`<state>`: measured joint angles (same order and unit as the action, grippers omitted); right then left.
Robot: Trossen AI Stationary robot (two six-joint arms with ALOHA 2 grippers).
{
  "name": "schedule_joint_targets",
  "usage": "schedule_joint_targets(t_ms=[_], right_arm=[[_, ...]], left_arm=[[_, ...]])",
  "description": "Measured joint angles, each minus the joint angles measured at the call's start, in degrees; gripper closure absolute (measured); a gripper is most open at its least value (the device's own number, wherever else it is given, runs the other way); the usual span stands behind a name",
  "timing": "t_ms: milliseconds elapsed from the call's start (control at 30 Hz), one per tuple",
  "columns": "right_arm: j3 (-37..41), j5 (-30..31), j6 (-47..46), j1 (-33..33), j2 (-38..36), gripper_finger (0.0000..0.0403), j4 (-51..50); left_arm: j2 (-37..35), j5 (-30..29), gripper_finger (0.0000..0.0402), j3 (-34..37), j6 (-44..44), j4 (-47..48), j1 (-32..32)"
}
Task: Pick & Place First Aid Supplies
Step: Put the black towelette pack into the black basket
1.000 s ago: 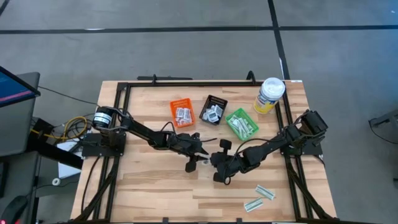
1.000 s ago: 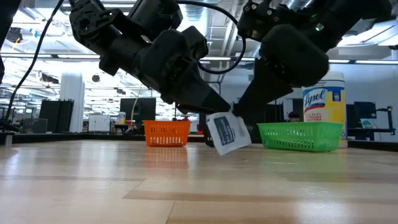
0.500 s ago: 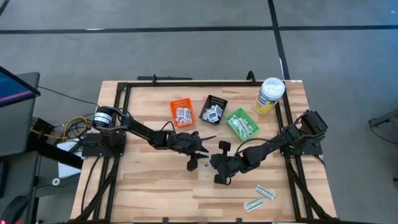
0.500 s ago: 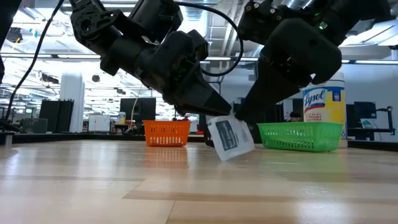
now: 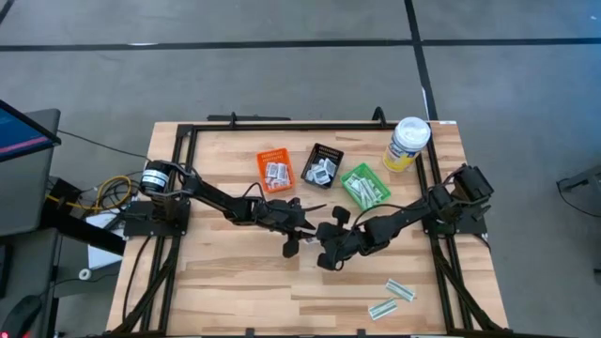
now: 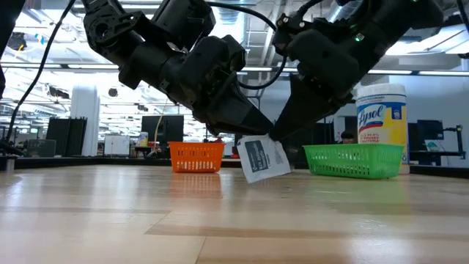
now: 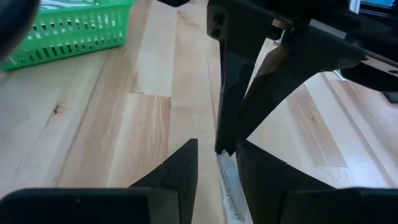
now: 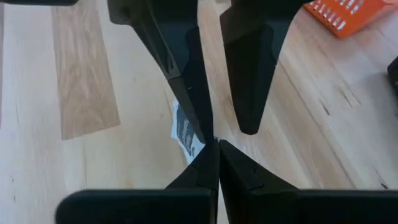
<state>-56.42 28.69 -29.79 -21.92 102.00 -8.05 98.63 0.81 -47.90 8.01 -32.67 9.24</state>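
A squarish white packet with dark print [image 6: 262, 156] hangs at the table's middle between my two grippers. My right gripper [image 8: 212, 147] is shut on it; it also shows in the high view [image 5: 325, 244]. My left gripper [image 7: 217, 152] is open, with one finger on each side of the packet [image 7: 227, 180], and it shows in the high view [image 5: 302, 229]. Whether a left finger touches the packet, I cannot tell. Other packets lie in the orange bin [image 5: 275, 171], the black bin [image 5: 322, 165] and the green bin [image 5: 364, 186]. My right gripper pinches the packet's upper edge [image 8: 194, 144] between its two fingertips. The fingers slant down from the table's right side. The packet hangs tilted below them, and in the low view it looks clear of the table.
A white-lidded yellow canister [image 5: 408, 143] stands at the far right corner. Two pale-green strips [image 5: 401, 291] [image 5: 382, 308] lie near the front right. The three bins stand in a row behind the grippers. Bare wood lies at the front left [image 5: 216, 291].
My right gripper has gone a little toward the table's left and far edges, closer to my left gripper. The packet has swung with it, dipping and then rising, and now hangs a little farther left in the low view.
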Motion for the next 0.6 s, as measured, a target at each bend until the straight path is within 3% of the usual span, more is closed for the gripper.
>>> schedule_joint_targets(t_ms=[233, 400, 600], right_arm=[[0.00, 0.03, -0.28, 0.29, 0.00, 0.0403, -0.03], [0.02, 4.64, -0.30, -0.16, 0.00, 0.0403, -0.76], [0.02, 5.10, -0.28, -0.23, 0.02, 0.0403, -1.05]], left_arm=[[0.00, 0.10, 0.0291, 0.00, 0.00, 0.00, 0.01], [0.00, 0.12, 0.0291, -0.02, 0.01, -0.14, 0.00], [0.00, 0.24, 0.0291, -0.02, 0.00, 0.12, 0.03]])
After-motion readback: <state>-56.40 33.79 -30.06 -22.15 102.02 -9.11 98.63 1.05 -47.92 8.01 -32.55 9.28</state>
